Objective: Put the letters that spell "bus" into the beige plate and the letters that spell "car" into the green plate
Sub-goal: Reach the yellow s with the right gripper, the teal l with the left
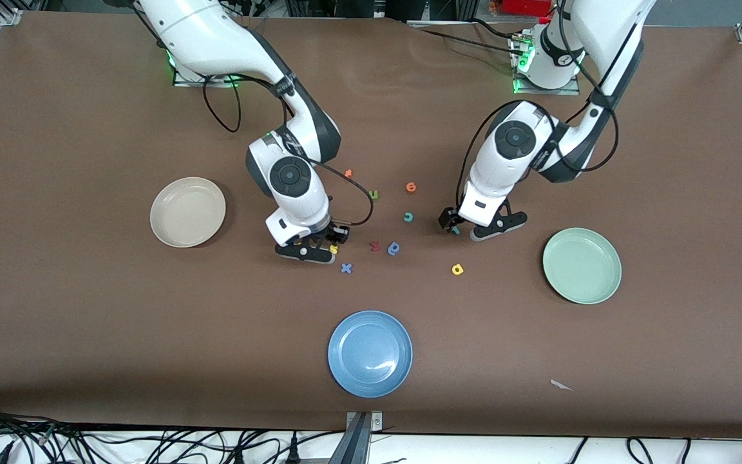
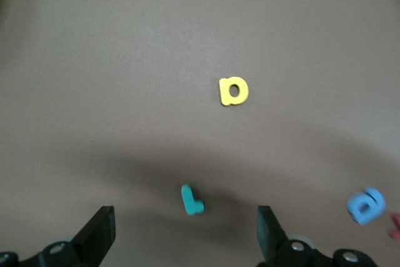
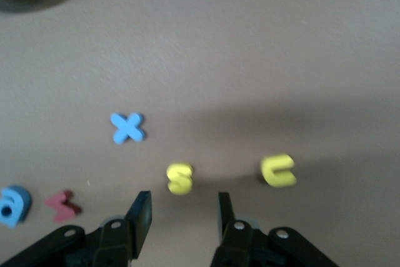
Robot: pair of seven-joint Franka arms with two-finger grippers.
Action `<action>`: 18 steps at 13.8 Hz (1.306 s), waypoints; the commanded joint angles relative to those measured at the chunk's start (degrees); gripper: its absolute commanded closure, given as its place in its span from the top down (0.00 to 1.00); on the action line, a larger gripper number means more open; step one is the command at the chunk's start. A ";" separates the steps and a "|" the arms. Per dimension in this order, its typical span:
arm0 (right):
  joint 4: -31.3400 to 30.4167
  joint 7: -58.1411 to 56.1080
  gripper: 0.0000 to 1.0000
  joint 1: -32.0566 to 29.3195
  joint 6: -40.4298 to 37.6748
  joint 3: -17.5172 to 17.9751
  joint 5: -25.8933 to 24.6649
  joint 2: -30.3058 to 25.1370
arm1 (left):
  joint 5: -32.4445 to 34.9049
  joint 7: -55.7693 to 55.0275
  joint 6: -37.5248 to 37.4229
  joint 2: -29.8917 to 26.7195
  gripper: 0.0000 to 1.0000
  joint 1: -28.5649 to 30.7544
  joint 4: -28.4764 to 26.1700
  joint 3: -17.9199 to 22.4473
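Observation:
My right gripper [image 1: 331, 246] [image 3: 182, 203] hangs low over the table with its jaws partly apart and nothing between them. A yellow "s" [image 3: 180, 178] [image 1: 333, 249] lies just off its fingertips, with a yellow "u" [image 3: 278, 171] beside it. My left gripper [image 1: 453, 227] [image 2: 185, 223] is wide open over a small teal "r" [image 2: 191, 199] [image 1: 455, 230]. A yellow "a" [image 2: 234, 90] [image 1: 457, 269] lies nearer the front camera and a teal "c" [image 1: 408, 217] toward the middle. The beige plate [image 1: 187, 211] and the green plate [image 1: 581, 265] hold nothing.
A blue plate [image 1: 370, 353] sits near the front edge. Other loose letters lie between the arms: a blue "x" [image 1: 346, 268], a red one [image 1: 375, 245], a blue round one [image 1: 394, 248], a green "u" [image 1: 374, 194], an orange "e" [image 1: 411, 187] and another orange one [image 1: 348, 173].

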 commanded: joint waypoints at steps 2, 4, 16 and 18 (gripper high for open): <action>2.72 1.04 0.51 0.98 3.77 -0.68 -1.58 4.32 | 8.26 -11.98 1.07 6.02 0.99 -0.25 3.70 -0.07; 2.72 1.12 0.51 0.98 5.36 -0.77 -1.94 5.46 | 7.48 -12.86 0.98 8.57 0.97 -0.17 4.84 -0.16; 2.81 -1.68 0.05 0.98 0.30 -2.43 -2.82 2.58 | -2.19 -14.19 -2.96 9.54 0.69 -1.57 6.33 -0.34; 2.72 -5.36 0.05 0.19 -3.92 -3.84 -2.03 -0.06 | -2.19 -14.01 -6.56 9.54 0.60 -1.57 8.09 -0.34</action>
